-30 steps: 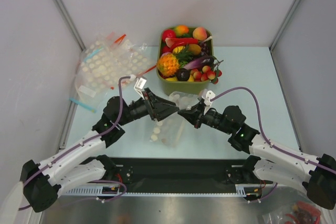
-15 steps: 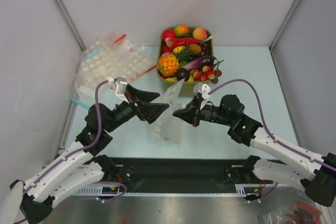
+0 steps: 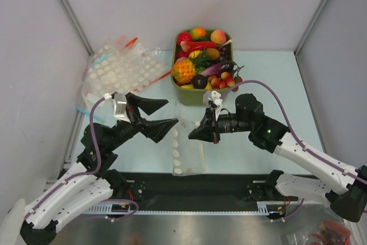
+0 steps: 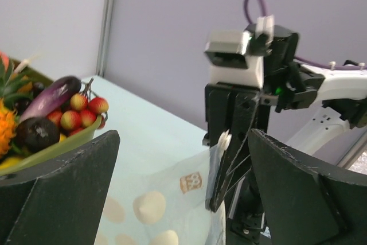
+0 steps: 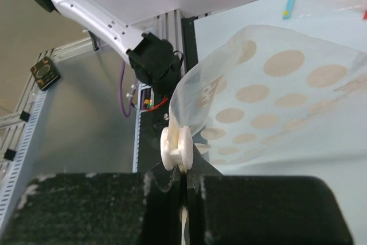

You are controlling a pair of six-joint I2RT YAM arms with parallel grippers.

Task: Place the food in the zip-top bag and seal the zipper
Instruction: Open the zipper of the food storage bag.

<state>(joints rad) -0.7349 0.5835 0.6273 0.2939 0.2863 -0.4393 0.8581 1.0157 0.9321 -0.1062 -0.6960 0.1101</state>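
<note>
Left gripper (image 4: 183, 142) fingers are spread wide, short of the right gripper (image 4: 221, 190), which is pinching the dotted zip-top bag (image 4: 163, 199) by its edge, with the food (image 4: 60, 113) in a green tub (image 4: 63, 148) further back, to the left of it.

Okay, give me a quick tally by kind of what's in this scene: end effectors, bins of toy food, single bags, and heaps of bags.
End effectors: 2, the left end effector and the right end effector
Green bin of toy food: 1
Zip-top bag: 1
Heap of bags: 1
Total: 5
</note>
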